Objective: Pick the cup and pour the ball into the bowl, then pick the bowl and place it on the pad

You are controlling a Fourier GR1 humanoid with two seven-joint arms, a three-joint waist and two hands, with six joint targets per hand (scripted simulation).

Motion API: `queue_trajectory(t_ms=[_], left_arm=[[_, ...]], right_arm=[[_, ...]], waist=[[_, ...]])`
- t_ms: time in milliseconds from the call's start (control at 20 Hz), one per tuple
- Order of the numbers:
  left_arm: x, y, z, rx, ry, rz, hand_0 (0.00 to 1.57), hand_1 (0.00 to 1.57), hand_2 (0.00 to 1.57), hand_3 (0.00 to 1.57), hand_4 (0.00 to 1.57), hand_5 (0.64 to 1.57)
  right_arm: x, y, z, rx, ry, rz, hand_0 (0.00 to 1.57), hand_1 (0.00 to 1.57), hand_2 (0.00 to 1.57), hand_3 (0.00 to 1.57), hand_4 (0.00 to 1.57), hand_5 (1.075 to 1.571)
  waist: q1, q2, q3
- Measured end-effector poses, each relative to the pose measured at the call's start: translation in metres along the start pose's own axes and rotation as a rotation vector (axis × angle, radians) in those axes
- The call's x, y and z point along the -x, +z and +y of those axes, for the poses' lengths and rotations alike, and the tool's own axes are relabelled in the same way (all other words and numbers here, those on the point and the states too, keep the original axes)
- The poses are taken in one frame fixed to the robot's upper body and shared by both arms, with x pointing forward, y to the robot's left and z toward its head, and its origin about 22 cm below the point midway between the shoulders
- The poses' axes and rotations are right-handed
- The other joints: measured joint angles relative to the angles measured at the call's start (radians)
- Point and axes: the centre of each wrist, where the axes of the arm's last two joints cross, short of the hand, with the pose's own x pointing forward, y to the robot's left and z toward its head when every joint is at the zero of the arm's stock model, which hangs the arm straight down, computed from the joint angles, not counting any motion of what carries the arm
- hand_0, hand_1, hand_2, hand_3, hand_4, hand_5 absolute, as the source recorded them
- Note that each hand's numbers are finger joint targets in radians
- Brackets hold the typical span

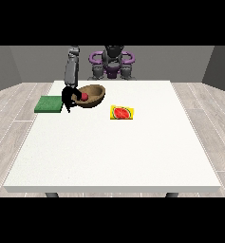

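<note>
Fingers [69, 100] at the view's left curl round the bowl [96, 96] rim.

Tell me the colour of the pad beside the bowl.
Green. The pad lies at the view's left of the bowl, shown best in the front view.

The white table [114, 152] carries a green pad [48, 104], wooden bowl [92, 95] and watermelon card [122, 113].

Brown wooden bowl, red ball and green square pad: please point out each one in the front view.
Brown wooden bowl [96, 96]: front view, on its outer wall.
Red ball [84, 96]: front view, on its visible middle, inside the bowl.
Green square pad [48, 104]: front view, on its top face.
</note>
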Motion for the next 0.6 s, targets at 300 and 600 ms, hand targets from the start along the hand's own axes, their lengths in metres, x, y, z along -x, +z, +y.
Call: queue_trajectory(t_ms=[300, 600], left_arm=[[0.021, 0.007, 0.009, -0.021, 0.018, 0.068, 0.00, 0.00, 0.00, 0.00, 1.19, 1.528], [0.040, 0.024, 0.032, -0.088, 0.005, 0.122, 0.00, 0.00, 0.00, 0.00, 1.20, 1.537]], right_arm=[[-0.013, -0.008, 0.004, -0.003, 0.090, 0.143, 1.57, 1.57, 1.57, 1.07, 1.02, 1.554], [-0.064, -0.046, -0.046, 0.016, 0.295, 0.252, 1.57, 1.57, 1.57, 0.83, 1.04, 1.559]], waist=[[-0.014, -0.050, 0.0302], [-0.091, -0.082, 0.0301]])
